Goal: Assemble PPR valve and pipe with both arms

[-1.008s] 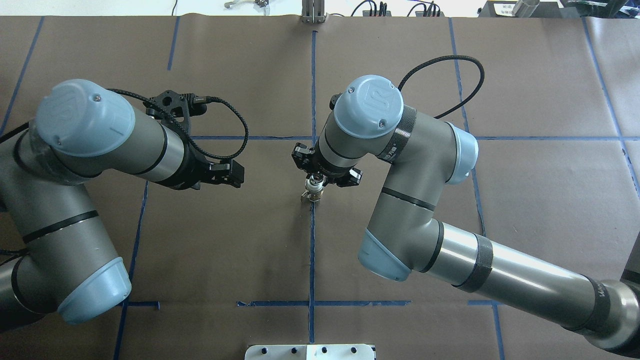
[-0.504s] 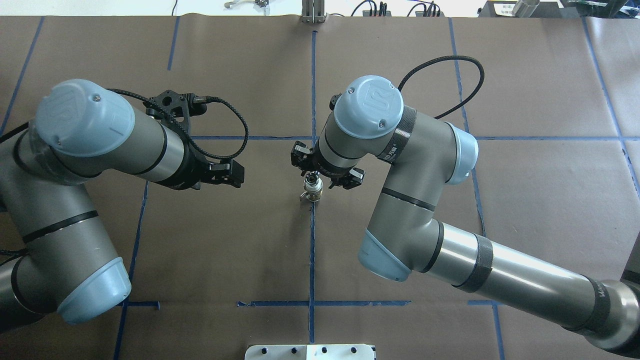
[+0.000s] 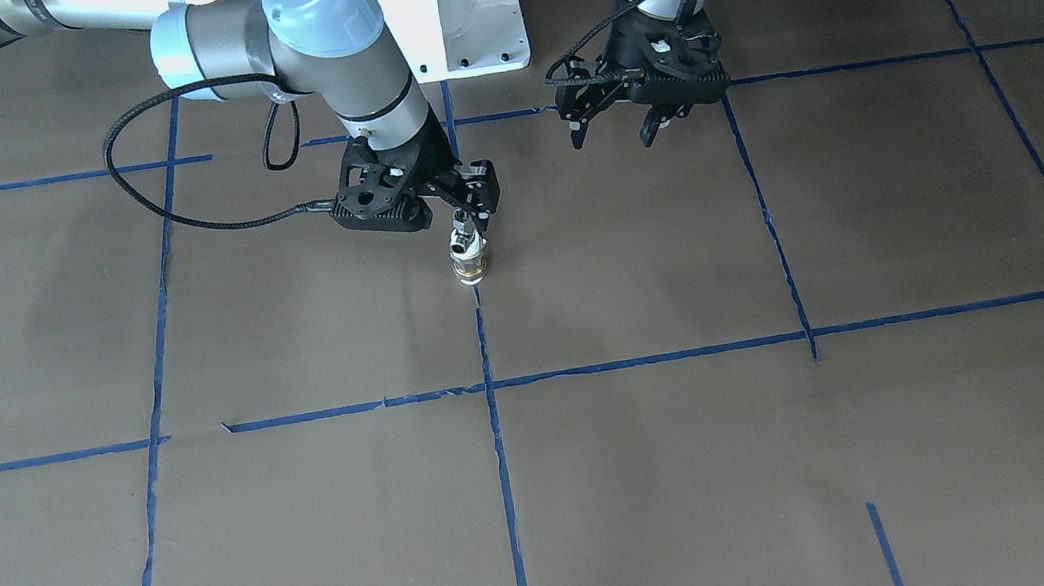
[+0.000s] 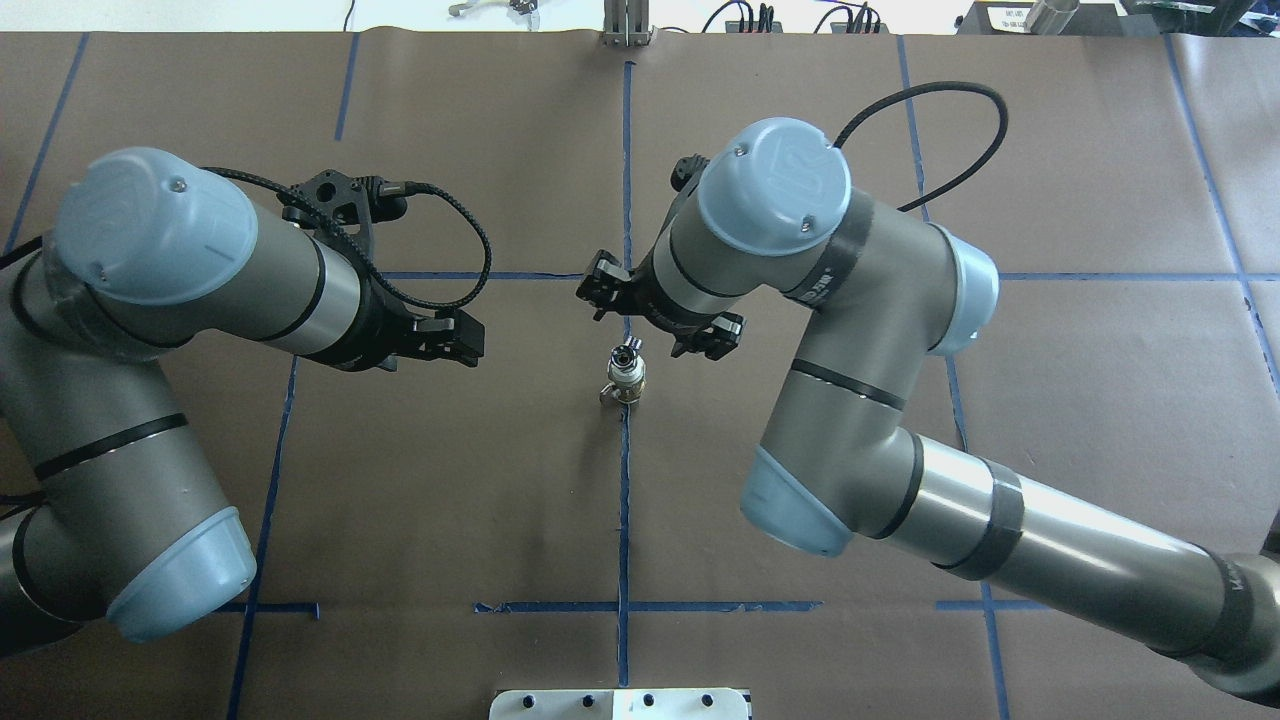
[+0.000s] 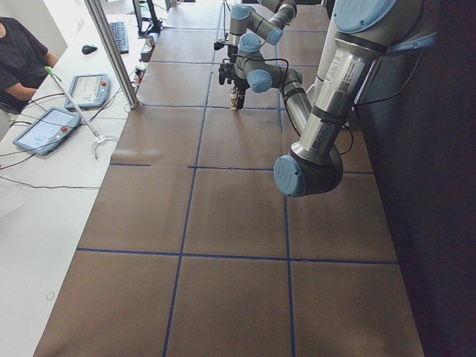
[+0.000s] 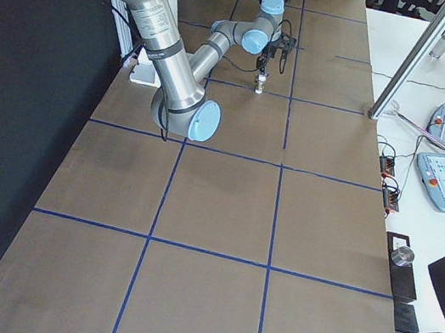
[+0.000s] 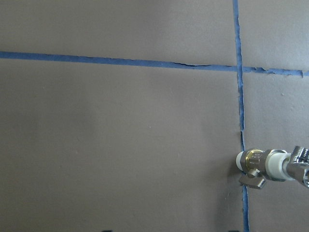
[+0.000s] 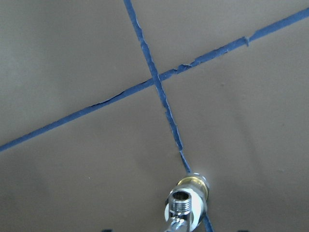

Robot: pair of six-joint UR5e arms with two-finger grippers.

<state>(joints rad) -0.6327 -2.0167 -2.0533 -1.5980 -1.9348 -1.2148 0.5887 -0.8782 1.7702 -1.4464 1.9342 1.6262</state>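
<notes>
The chrome valve (image 4: 627,353) sits on top of the white pipe (image 4: 624,379) with its brass band. The joined pair stands upright on the table's centre tape line, untouched. It also shows in the front view (image 3: 469,255), in the left wrist view (image 7: 264,164) and in the right wrist view (image 8: 186,203). My right gripper (image 4: 655,316) is open and hangs just above and behind the pair. My left gripper (image 4: 470,337) is open and empty, well to the left of the pair. It points down at the bare paper.
Brown paper with a grid of blue tape (image 4: 624,500) covers the table. A white mounting plate (image 4: 620,703) sits at the near edge. Tablets and cables (image 5: 46,128) lie on the white bench beyond the far edge.
My right gripper has risen and drawn back from the pair, which stays standing on the tape line. My left arm has shifted slightly and its gripper stays open.
</notes>
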